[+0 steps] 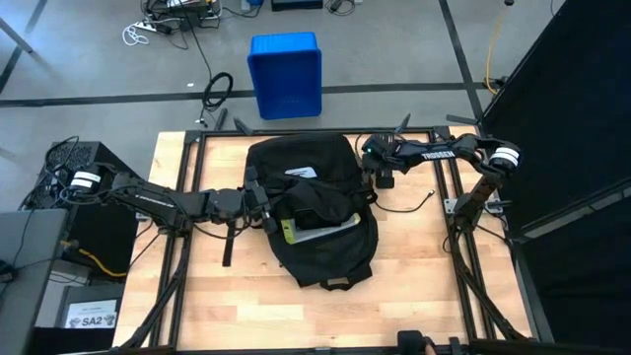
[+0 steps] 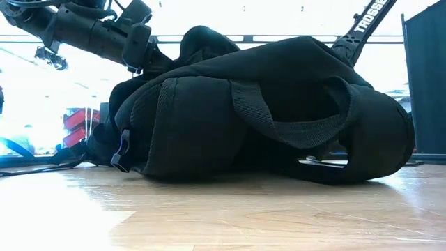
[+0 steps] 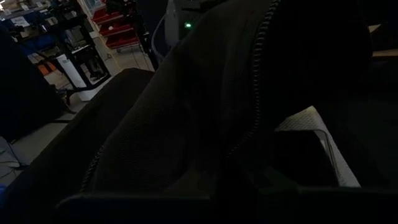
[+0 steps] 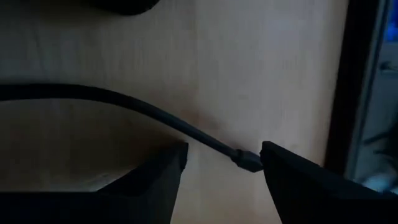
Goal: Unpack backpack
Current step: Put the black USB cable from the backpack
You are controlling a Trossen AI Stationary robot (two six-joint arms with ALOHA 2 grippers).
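Your backpack (image 1: 315, 212) lies flat in the middle of the counter (image 1: 414, 286), mouth unzipped, with a pale flat item (image 1: 320, 233) and a yellow-green tag (image 1: 287, 232) showing in the opening and a white label (image 1: 301, 173) on its far half.

The left hand (image 1: 258, 209) sits at the bag's left edge, right at the opening. It is pressed together, and the left wrist view shows dark fabric and a zip line against it, so it looks to be pinching the bag's cloth, though you cannot confirm what is between the fingers.

The right hand (image 4: 224, 165) is off the bag, near its far right corner, hovering over bare wood with the fingers spread. A thin black cable (image 4: 155, 115) runs on the counter across the gap between them.

What could go wrong:
1. If the left hand lets go or slips, the flap may fall back over the contents and hide them.
2. If the left arm pulls hard, the whole soft bag could slide or roll, since nothing else pins it.
3. The right hand may close on or snag the cable as it moves toward the bag, dragging it along.
4. Straps and cords around the opening could catch a finger going in.
5. The pale item looks thin and flat, so a shallow pinch may lose it.
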